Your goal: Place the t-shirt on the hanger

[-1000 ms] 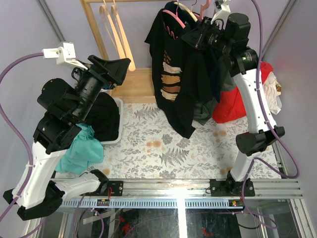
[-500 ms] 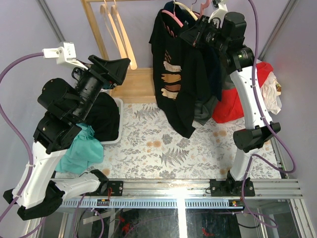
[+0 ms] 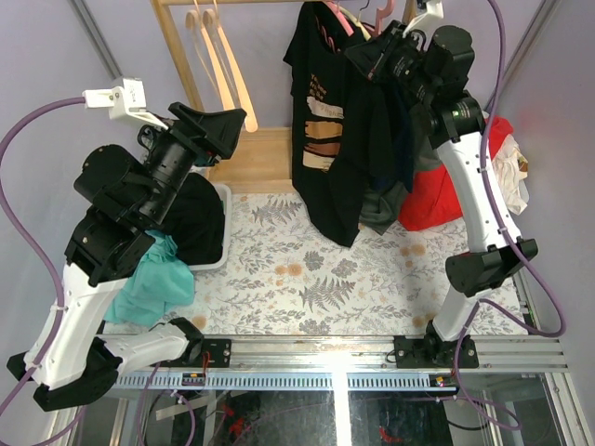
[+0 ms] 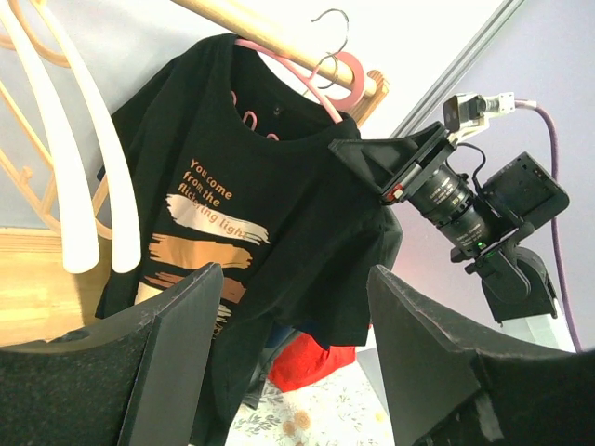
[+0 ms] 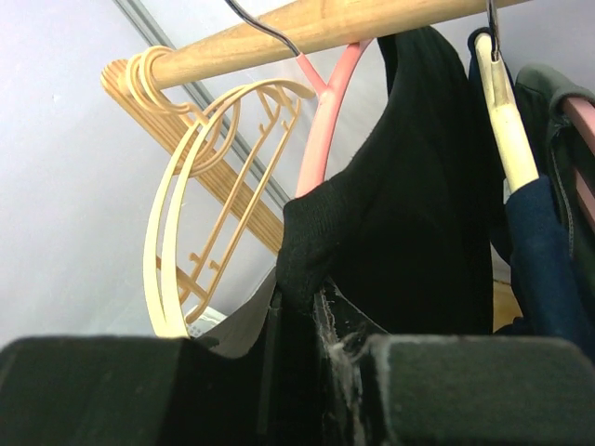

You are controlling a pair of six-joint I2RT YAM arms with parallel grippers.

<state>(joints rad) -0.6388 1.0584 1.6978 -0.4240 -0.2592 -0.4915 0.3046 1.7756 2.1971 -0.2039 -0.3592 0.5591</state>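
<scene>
The black short-sleeved t-shirt (image 4: pixel 279 232) hangs on the pink hanger (image 4: pixel 290 76), whose thin metal hook sits over the wooden rail (image 4: pixel 270 39) at the back of the worktop (image 3: pixel 316 279). The hanger's pink arms show in the neck opening, and the shirt's body drops straight down, its lower hem above the fern-patterned cloth. Its front carries tan lettering above several tan and beige brush-stroke bands. One short sleeve hangs toward the cream hangers (image 4: pixel 84 186) on the same rail.

The right hand (image 3: pixel 364 58) is clenched on the t-shirt: the wrist view shows a fold of black fabric at the shoulder pinched between its fingers (image 5: pixel 279 372), just below the pink hanger's arm. A navy garment (image 5: pixel 548 260) on a cream hanger hangs just beside it, and a red garment (image 3: pixel 437 200) lies behind the shirt.

The left hand (image 3: pixel 221 125) is released, its jaws spread wide and empty, well apart from the shirt and facing it.
</scene>
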